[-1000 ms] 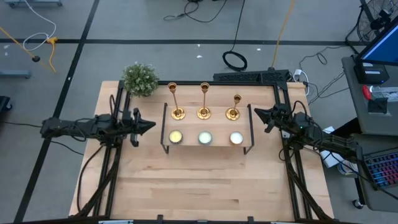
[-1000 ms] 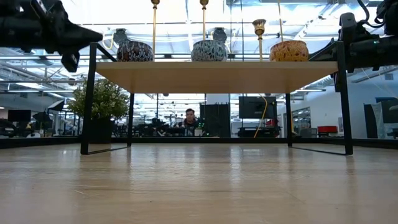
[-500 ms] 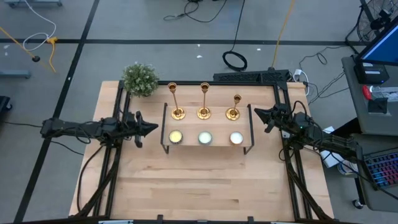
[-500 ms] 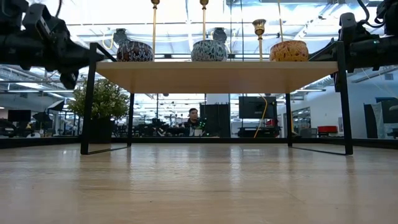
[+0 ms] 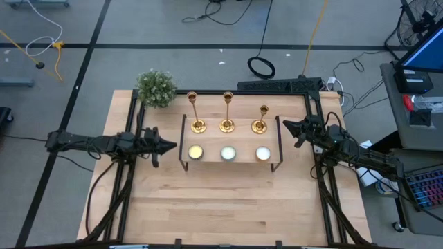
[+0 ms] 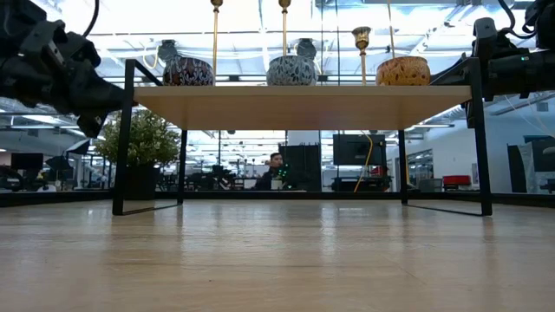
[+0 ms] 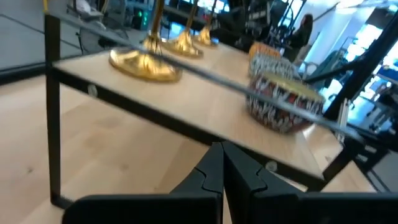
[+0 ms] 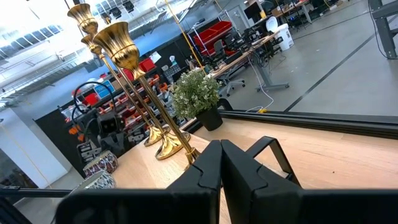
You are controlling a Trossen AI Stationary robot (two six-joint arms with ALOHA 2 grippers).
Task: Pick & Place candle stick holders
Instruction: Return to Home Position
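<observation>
**Operator:** Where are the candle stick holders?

**Spotter:** You have all three candle stick holders (image 5: 227, 114) upright in a row along the far side of the wooden shelf (image 5: 242, 140). Their round bases sit on its top. The shelf stands on the far half of the bench (image 5: 221, 200).

**Operator:** What else is on the shelf?

**Spotter:** Three candles (image 5: 228, 153) are lined up along the near side, one in front of each holder. From the low view you can see they sit in patterned jars. A small potted plant (image 5: 155, 88) stands on the bench's far left corner, near the shelf.

**Operator:** And my arms?

**Spotter:** Your left arm (image 5: 90, 143) reaches in from the left, and its tip is just beside the shelf's left end, level with the candle row. Its wrist view shows you the jaws pressed together with nothing between them. Your right arm (image 5: 346, 146) comes in from the right, and its tip is just beside the shelf's right end, nearer the holder row. Those jaws are together and empty too. In the low view both tips hang at about the height of the shelf top.

**Operator:** Anyone around?

**Spotter:** You can see a person (image 6: 276, 169) far off in the room, framed under the shelf.
</observation>
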